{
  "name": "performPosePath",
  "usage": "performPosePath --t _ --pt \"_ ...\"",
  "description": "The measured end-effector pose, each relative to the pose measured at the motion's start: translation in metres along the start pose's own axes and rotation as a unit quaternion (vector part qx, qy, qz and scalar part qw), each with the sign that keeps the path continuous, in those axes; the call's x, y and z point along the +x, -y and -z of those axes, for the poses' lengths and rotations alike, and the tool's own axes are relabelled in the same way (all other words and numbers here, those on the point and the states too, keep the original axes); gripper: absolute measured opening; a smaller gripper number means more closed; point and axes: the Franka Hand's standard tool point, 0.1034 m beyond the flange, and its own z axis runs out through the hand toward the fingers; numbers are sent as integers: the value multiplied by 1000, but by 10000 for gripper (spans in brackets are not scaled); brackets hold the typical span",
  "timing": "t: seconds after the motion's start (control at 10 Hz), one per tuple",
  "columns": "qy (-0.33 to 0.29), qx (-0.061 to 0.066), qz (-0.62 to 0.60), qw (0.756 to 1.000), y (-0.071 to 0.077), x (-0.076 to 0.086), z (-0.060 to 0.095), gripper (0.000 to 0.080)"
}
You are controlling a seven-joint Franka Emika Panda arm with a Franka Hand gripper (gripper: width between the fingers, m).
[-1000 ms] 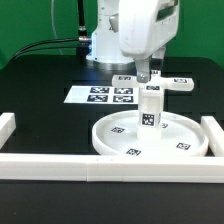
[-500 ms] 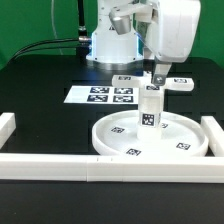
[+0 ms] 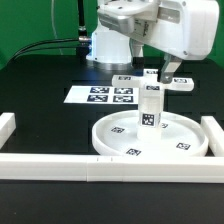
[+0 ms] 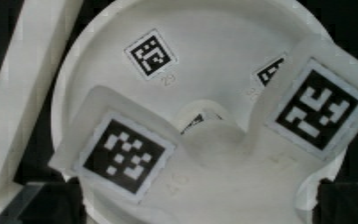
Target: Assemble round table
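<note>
The large white rimmed round plastic disc (image 3: 150, 135) lies flat on the black table (image 3: 40, 100), close to the front border bar (image 3: 110, 165). On its middle stands the short white cylinder leg (image 3: 150, 108), upright, with a black-and-white square tag on its side. On top of the leg, raised above the disc in the exterior view, lies the white cross-shaped base (image 3: 152, 81), partly covered by the claw.

The robot's two-finger gripper (image 3: 158, 72) hangs over the cross-shaped base, at about one o'clock from the top of the leg and just above it. It is not touching the leg as far as the exterior view shows. Its fingers are dark, small and partly lost against the arm's white housing, but the claw is open.

The flat white marker board (image 3: 100, 95) lies at about ten o'clock from the disc, well apart from the claw.

The wrist view is tilted and very close: it shows the disc's (image 4: 176, 60) curved rim and tags, with the tagged cross-shaped base filling the middle. Dark shapes at two corners of that picture may be the fingers, too cut off to be sure. Arm and wrist hide the far table.
</note>
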Motion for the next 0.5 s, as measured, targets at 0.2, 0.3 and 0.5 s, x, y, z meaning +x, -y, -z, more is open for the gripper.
performPosePath --t 0.2,0.3,0.5 --pt "13 1 72 997 -4 2 3 648" --pt "21 5 108 994 -4 3 3 648" --pt "26 11 113 993 -2 6 -1 648"
